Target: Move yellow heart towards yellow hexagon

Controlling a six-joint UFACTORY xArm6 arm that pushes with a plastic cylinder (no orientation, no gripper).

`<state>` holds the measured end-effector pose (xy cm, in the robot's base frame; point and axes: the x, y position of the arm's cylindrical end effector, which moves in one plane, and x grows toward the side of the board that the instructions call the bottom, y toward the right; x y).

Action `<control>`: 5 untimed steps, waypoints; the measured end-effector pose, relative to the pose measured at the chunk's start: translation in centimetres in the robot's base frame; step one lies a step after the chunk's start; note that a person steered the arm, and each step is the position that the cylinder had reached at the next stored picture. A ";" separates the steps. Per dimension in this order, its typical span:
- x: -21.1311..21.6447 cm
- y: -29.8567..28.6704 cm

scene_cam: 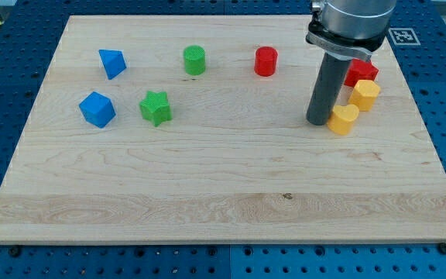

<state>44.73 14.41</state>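
Camera view: red block [360, 72] behind yellow hexagon [365, 94].

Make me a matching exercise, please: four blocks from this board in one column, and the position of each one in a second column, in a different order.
Things:
1. yellow heart
2. red cylinder
3. green star
4. blue cube

Places:
A. farthest to the view's left
B. just left of the green star's neighbour? No: just right of the blue cube
C. right beside my tip
D. near the view's top, right of the green cylinder

Pairs: 1-C, 2-D, 3-B, 4-A
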 end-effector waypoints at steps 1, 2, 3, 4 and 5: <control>0.1 1.3; 0.1 1.3; 0.1 1.4; 0.4 1.7; 0.6 1.8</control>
